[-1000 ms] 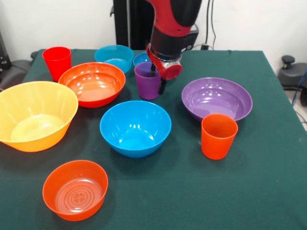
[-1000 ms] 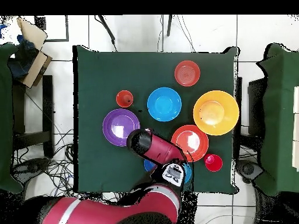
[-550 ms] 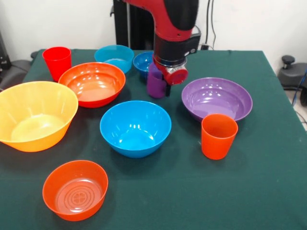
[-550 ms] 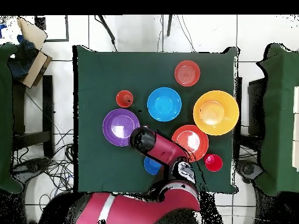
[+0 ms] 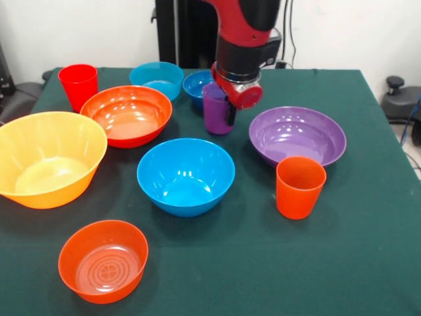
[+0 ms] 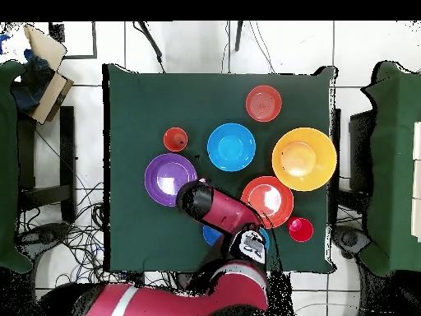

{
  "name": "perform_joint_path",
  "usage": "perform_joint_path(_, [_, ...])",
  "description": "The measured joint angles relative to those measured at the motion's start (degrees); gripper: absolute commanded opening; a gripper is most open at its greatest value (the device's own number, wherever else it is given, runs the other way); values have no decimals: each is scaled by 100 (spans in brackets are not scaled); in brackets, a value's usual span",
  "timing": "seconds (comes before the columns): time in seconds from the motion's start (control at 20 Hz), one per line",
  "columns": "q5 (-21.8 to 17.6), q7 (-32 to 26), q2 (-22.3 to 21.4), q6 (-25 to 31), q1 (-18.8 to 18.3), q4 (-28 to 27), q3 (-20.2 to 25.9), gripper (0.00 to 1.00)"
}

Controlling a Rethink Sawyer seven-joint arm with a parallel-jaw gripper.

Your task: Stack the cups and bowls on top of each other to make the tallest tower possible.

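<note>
My gripper (image 5: 227,105) is shut on the wall of the purple cup (image 5: 216,115), which stands upright between the small blue bowl (image 5: 196,84) and the wide purple bowl (image 5: 297,135). One dark finger (image 5: 231,113) shows on the cup's right side. The red cup (image 5: 78,84) is at the far left, with the orange-red bowl (image 5: 129,113) and the teal bowl (image 5: 156,78) beside it. The yellow-orange bowl (image 5: 47,157), medium blue bowl (image 5: 185,174), orange cup (image 5: 300,186) and small orange bowl (image 5: 102,259) stand apart. Nothing is stacked. In the overhead view the arm (image 6: 215,210) hides the purple cup.
The dark green tablecloth (image 5: 355,263) covers the whole table. In the overhead view, dark chairs (image 6: 393,164) stand at both sides, and a cardboard box (image 6: 45,66) lies at the top left off the table.
The gripper has shut on the purple cup, which now stands a little further to the right in the front view, away from the orange-red bowl and closer to the purple bowl.
</note>
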Motion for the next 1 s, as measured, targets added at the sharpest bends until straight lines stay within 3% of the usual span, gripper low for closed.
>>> perform_joint_path(0.5, [-251, 0, -660, 1357, 20, -597, -217, 0])
perform_joint_path(0.7, [-591, -1, -909, 1468, -345, -963, -117, 0])
perform_joint_path(1.0, [-1197, -242, -1271, 1546, -1254, -1550, 238, 0])
